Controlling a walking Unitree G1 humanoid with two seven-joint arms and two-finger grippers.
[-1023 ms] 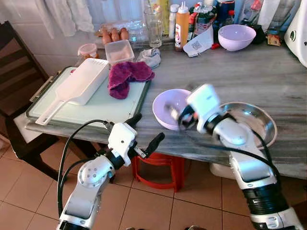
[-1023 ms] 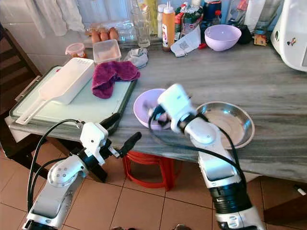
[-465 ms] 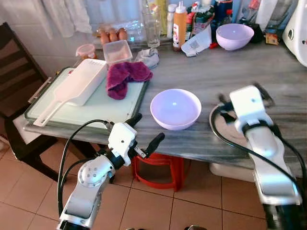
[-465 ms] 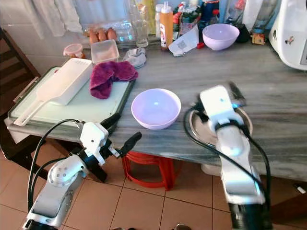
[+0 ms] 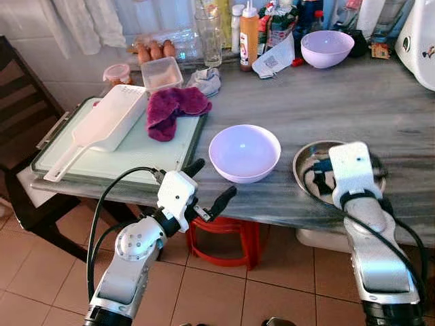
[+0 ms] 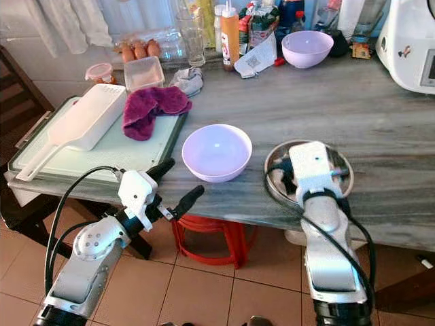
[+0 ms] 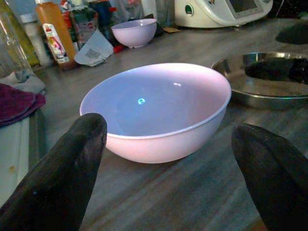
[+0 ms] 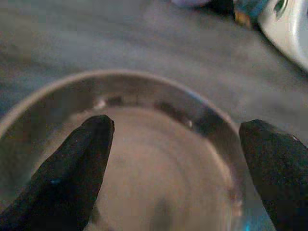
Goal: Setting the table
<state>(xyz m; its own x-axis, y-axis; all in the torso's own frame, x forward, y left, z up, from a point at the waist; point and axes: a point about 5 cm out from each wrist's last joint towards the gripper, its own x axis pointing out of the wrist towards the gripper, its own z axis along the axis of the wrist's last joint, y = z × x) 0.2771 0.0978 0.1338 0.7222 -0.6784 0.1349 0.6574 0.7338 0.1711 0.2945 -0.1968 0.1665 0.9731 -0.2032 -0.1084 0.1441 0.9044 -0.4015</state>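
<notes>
Now lower the open right gripper slowly over the metal bowl, lower right; pinch its rim.

A lilac bowl sat upright and empty near the table's front edge, just beside a shallow steel dish.

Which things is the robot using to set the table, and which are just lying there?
For the job:
near lilac bowl, just beyond the open left gripper fingers
steel bowl, under the open right gripper

Just lying about:
purple cloth
white scoop
green tray
eggs
orange bottle
far lilac bowl
</notes>
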